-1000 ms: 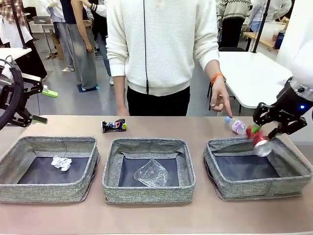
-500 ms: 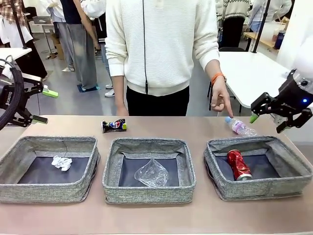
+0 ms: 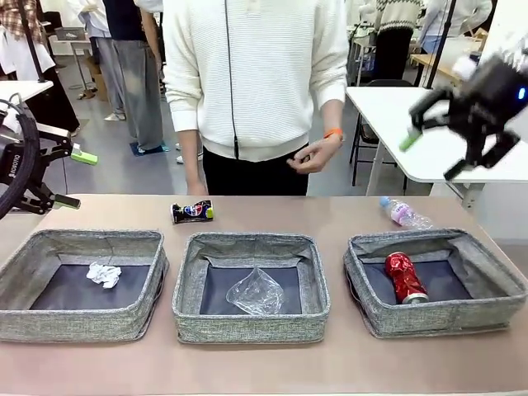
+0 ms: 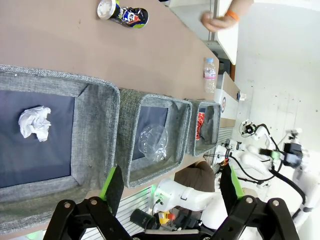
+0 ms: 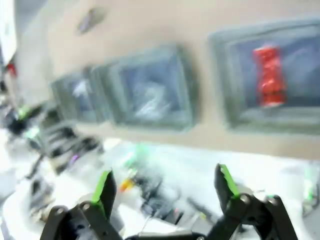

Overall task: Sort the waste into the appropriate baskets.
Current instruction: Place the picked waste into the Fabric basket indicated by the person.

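Observation:
Three grey baskets stand in a row: left (image 3: 82, 326), middle (image 3: 247, 328), right (image 3: 445, 318). The white paper wad (image 3: 105, 275) lies in the left one, the clear plastic piece (image 3: 256, 291) in the middle one, and the dented red can (image 3: 404, 277) in the right one. On the table behind them lie the dark-blue can (image 3: 192, 212) and the small clear bottle (image 3: 402, 213). My right gripper (image 3: 433, 157) hangs open and empty high above the right basket, blurred by motion. At the far left my left gripper (image 3: 78, 177) is open and empty, off the table's left end.
A person in a white sweater stands at the far side, one hand (image 3: 318, 155) held at waist height. The left wrist view looks down on the paper wad (image 4: 35, 122), plastic (image 4: 154, 142) and blue can (image 4: 122, 12). Bare table lies in front of the baskets.
My right gripper opened, the red can dropped into the right basket, and the arm rose up and away. The person's hand drew back from beside the bottle.

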Tool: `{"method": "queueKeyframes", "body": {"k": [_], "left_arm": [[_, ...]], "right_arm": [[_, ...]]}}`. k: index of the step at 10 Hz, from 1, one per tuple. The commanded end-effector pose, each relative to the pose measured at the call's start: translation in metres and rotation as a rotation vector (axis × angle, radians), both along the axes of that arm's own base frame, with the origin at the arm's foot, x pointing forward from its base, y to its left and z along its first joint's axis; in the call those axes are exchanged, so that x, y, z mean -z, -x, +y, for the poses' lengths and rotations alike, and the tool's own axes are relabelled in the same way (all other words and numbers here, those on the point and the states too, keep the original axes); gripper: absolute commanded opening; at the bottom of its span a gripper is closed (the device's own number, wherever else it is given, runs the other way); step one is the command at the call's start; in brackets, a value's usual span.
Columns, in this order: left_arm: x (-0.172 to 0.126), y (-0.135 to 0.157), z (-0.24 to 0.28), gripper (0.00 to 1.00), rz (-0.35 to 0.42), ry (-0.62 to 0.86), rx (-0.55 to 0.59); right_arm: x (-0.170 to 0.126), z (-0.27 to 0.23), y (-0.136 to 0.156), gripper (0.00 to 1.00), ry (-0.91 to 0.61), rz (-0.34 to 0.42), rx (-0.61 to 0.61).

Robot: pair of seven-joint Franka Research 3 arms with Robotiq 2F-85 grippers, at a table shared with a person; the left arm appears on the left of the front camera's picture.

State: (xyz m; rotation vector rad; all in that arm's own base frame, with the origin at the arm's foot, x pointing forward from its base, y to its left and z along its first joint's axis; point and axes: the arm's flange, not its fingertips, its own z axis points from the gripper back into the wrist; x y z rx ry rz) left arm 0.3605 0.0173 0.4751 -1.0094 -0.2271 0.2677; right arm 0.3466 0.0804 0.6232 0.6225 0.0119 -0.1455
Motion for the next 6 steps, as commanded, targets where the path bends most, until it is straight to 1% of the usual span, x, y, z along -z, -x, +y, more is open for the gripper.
{"method": "queueKeyframes", "body": {"k": [1,2,3,4,5,6], "left_arm": [[0.002,0.000,-0.001,1.00,-0.022,0.022,0.006],[0.002,0.000,-0.001,1.00,-0.022,0.022,0.006],[0.002,0.000,-0.001,1.00,-0.022,0.022,0.006],[0.002,0.000,-0.001,1.00,-0.022,0.022,0.006],[0.002,0.000,-0.001,1.00,-0.022,0.022,0.006],[0.002,0.000,-0.001,1.00,-0.022,0.022,0.006]], "right_arm": [[-0.015,-0.019,-0.001,1.00,-0.111,0.089,0.029],[0.004,-0.050,0.000,1.00,-0.171,0.083,0.081],[0.038,-0.087,0.000,1.00,-0.171,0.137,0.153],[0.089,-0.127,0.006,1.00,-0.213,0.225,0.262],[0.123,-0.143,0.010,1.00,-0.128,0.273,0.387],[0.039,-0.097,0.006,1.00,-0.175,0.166,0.168]]}}
